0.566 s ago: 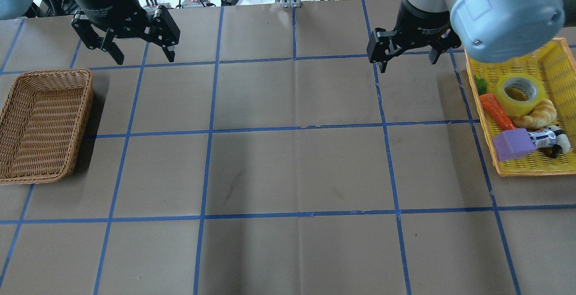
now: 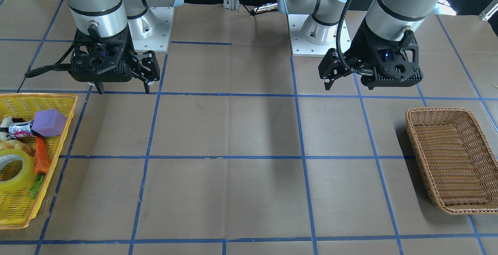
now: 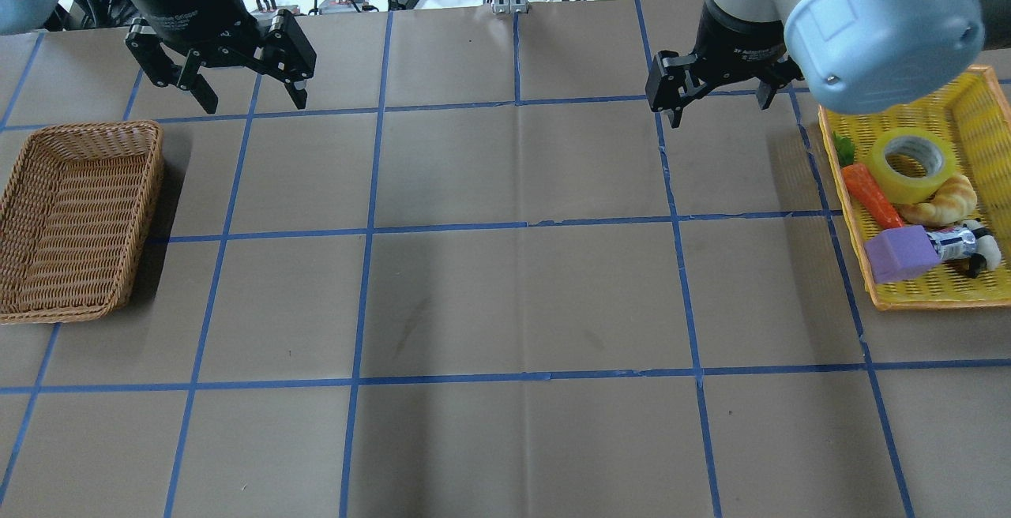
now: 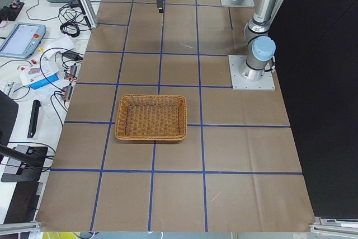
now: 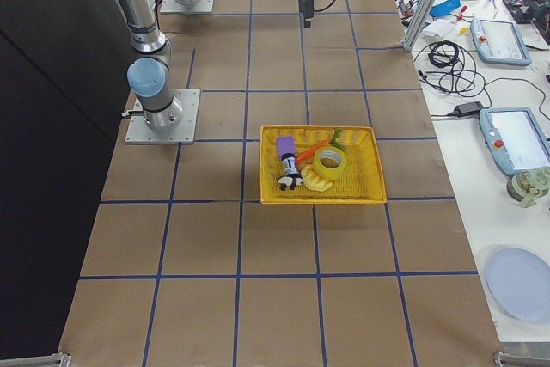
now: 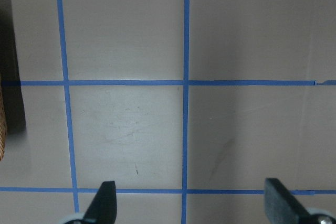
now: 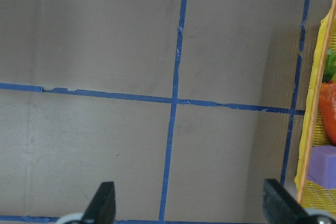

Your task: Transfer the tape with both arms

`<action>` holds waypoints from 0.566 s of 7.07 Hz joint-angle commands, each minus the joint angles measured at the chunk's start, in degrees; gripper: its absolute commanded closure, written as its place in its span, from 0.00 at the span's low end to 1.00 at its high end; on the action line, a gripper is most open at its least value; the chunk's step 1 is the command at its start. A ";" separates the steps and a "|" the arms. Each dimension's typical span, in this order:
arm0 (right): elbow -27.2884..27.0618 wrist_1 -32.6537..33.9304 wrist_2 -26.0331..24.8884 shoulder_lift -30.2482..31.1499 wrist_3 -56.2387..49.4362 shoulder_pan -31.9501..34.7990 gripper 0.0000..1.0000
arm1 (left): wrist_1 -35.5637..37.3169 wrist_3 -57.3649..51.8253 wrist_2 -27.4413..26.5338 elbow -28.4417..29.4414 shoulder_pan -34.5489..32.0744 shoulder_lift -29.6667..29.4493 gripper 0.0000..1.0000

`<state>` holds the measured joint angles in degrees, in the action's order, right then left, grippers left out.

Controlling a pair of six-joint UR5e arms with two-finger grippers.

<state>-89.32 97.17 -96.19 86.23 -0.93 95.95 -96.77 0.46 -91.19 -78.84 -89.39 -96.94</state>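
Note:
The tape (image 3: 908, 164), a translucent yellow roll with a white core, lies flat in the yellow tray (image 3: 932, 301) at the table's right end. It also shows in the front-facing view (image 2: 13, 169) and the right side view (image 5: 329, 161). My right gripper (image 3: 719, 107) hangs open and empty above the table, left of the tray and apart from the tape. Its wrist view shows its gripper (image 7: 189, 205) over bare table with the tray edge at the right. My left gripper (image 3: 253, 99) is open and empty, above the table beyond the wicker basket (image 3: 79, 218).
The yellow tray also holds an orange toy carrot (image 3: 873, 196), a purple foam block (image 3: 900, 253), a croissant (image 3: 944, 200) and a small can (image 3: 952, 243). The wicker basket has nothing in it. Cables and devices lie past the table's far edge.
My right arm has shifted very slightly toward the wicker basket. The left gripper and the objects in the tray have not visibly moved.

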 commanded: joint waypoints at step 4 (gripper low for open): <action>0.63 2.05 0.65 -1.32 -2.14 -3.72 0.00 | 0.00 0.07 0.05 0.00 0.00 0.00 0.00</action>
<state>-89.10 98.09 -95.60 85.57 -1.88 94.51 -96.77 0.53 -91.14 -78.84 -89.39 -96.94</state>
